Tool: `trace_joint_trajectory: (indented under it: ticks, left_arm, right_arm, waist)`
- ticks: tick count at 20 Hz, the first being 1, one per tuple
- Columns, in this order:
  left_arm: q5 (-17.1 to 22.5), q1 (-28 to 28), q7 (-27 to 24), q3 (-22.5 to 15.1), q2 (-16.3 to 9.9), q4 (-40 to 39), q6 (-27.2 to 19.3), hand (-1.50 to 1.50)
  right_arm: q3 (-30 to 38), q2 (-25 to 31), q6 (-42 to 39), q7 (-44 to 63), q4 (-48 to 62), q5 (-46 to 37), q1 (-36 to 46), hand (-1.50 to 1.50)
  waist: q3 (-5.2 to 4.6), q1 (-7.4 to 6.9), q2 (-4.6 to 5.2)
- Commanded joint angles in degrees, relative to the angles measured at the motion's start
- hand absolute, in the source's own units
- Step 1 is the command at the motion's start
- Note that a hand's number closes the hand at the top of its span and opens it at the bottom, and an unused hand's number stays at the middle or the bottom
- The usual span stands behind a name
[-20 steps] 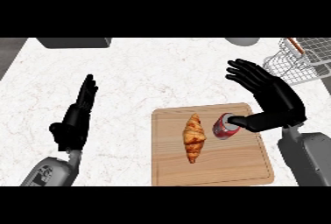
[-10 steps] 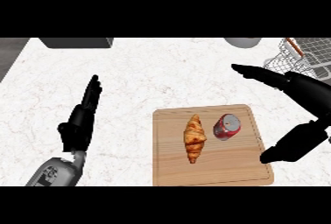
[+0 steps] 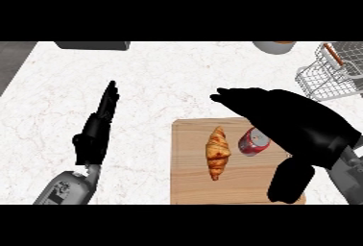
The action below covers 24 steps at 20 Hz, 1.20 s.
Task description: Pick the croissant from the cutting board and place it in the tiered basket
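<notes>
Croissant (image 3: pixel 218 153) on board (image 3: pixel 191 182), long axis 12–6 o'clock. Right hand (image 3: pixel 297 125) open to the right of it, fingers toward 9. Left hand (image 3: pixel 96 134) open, resting.

A white marble counter (image 3: pixel 170 77) with faint reddish-brown veins fills nearly the whole view, lit evenly, with no strong shadows. At the far left a strip of darker grey surface (image 3: pixel 13 60) runs beside the counter's edge, slanting inward toward the far side. At the far edge, left of centre, lies a dark grey slab (image 3: pixel 92 45), cut off by the view. At the far right sits a round grey bowl (image 3: pixel 275 47) with a brownish inside, also only partly seen. No walls, windows or floor show.
</notes>
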<state>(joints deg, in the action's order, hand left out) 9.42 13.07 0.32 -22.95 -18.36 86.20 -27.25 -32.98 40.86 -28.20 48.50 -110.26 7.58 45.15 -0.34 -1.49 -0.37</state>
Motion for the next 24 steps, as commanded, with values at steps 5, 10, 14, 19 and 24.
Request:
trace_joint_trajectory:
  ticks: [5, 10, 14, 19, 24]
  left_arm:
    - [-0.6, 2.1, 1.6, 2.9, -0.6, -0.6, 0.6, 0.00]
    - [-0.6, -1.9, -0.9, 2.0, 0.9, 0.2, 1.6, 0.00]
    - [-1.6, -2.1, -0.5, 2.2, 1.4, 0.5, 0.6, 0.00]
    - [-0.7, -1.3, 1.3, 4.1, -0.9, 2.4, 2.7, 0.00]
    - [-0.7, -3.0, 0.6, 4.0, 0.2, 2.2, 3.2, 0.00]
  right_arm:
    - [-10.2, -14.7, -0.7, 20.2, 3.8, 0.8, 10.5, -1.50]
    - [-11.7, -20.3, -1.2, 20.9, 11.2, 0.7, 15.0, -1.50]
    - [-14.8, -21.2, -1.9, 23.1, 14.1, 2.5, 15.2, -1.50]
    - [-17.1, -20.4, -1.5, 24.2, 17.9, 1.7, 15.9, -1.50]
    - [-20.4, -19.9, -0.4, 26.3, 14.4, 0.6, 15.2, -1.50]
  waist:
    - [0.21, 1.15, 0.12]
    - [0.21, 0.75, 0.23]
    - [0.22, 1.04, 0.14]
    - [0.24, 1.08, 0.08]
    - [0.25, 1.65, -0.02]
